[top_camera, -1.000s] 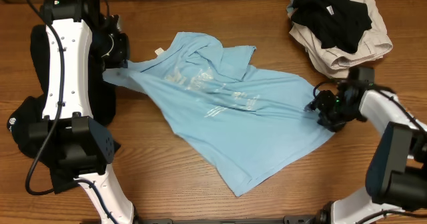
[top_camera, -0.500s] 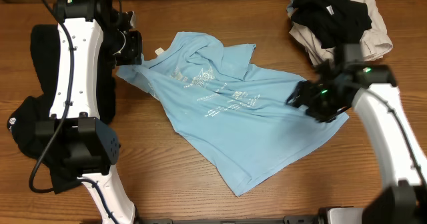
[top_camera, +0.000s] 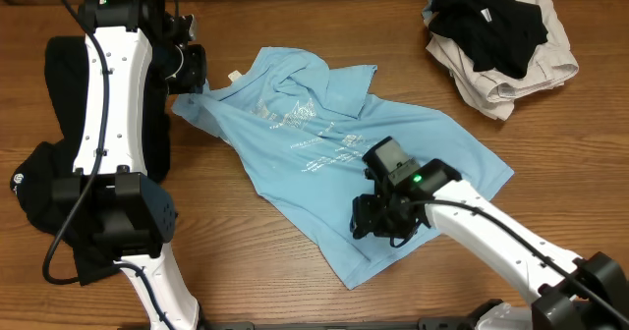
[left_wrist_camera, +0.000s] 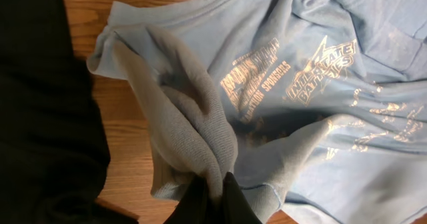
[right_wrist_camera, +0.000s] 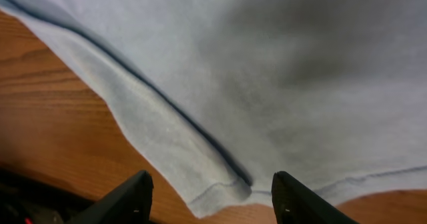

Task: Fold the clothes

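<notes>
A light blue T-shirt [top_camera: 324,153] with pale print lies crumpled across the middle of the table. My left gripper [top_camera: 187,75] is shut on a bunched fold at the shirt's left end; the pinched cloth shows in the left wrist view [left_wrist_camera: 200,137]. My right gripper [top_camera: 378,220] is open and hovers low over the shirt's lower hem; the wrist view shows the hem corner [right_wrist_camera: 220,191] between the spread fingers [right_wrist_camera: 213,197].
A pile of beige and black clothes [top_camera: 501,35] sits at the back right. Black garments [top_camera: 49,173] lie along the left edge beside the left arm. Bare wood shows in front of the shirt [top_camera: 246,261].
My right arm has let go of the shirt's right edge and swung left and forward to the lower hem. The shirt's right side has settled flat. The left gripper has barely moved.
</notes>
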Action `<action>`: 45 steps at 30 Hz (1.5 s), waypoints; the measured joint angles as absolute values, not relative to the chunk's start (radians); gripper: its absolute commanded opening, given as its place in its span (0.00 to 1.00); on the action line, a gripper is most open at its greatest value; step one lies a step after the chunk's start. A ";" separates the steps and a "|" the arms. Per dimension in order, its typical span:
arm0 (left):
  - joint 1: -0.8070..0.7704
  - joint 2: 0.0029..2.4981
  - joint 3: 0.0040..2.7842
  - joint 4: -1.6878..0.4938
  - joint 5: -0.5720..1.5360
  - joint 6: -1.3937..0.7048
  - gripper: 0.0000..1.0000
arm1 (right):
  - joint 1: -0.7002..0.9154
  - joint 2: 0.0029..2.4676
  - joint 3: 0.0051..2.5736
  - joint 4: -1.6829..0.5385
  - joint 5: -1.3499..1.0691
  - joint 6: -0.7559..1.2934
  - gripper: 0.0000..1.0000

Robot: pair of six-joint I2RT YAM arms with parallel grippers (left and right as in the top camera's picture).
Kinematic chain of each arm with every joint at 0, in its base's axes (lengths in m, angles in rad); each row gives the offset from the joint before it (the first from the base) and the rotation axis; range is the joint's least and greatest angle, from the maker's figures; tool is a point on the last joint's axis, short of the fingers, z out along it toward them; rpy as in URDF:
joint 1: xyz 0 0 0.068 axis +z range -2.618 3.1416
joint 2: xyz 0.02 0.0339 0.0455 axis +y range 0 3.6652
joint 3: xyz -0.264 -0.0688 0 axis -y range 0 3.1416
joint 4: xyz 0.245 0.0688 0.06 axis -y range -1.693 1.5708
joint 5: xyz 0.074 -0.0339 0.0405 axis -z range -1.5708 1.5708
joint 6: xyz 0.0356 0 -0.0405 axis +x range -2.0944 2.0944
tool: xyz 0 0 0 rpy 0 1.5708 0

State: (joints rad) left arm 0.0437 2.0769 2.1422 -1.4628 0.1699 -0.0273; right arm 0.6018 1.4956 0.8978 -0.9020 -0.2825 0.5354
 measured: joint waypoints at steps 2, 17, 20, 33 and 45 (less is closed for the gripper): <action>0.044 2.077 2.142 -1.451 0.165 -0.027 0.04 | 0.615 1.496 0.877 -0.873 -0.280 0.556 0.60; 0.044 2.077 2.142 -1.443 0.155 -0.027 0.04 | 0.678 1.498 0.745 -0.792 -0.263 0.651 0.56; 0.044 2.077 2.142 -1.443 0.154 -0.027 0.04 | 0.707 1.498 0.745 -0.786 -0.265 0.652 0.56; 0.044 2.077 2.142 -1.452 0.152 -0.027 0.04 | 0.741 1.498 0.744 -0.797 -0.274 0.662 0.41; 0.044 2.077 2.142 -1.481 0.126 -0.027 0.04 | 0.794 1.498 0.744 -0.804 -0.251 0.677 0.32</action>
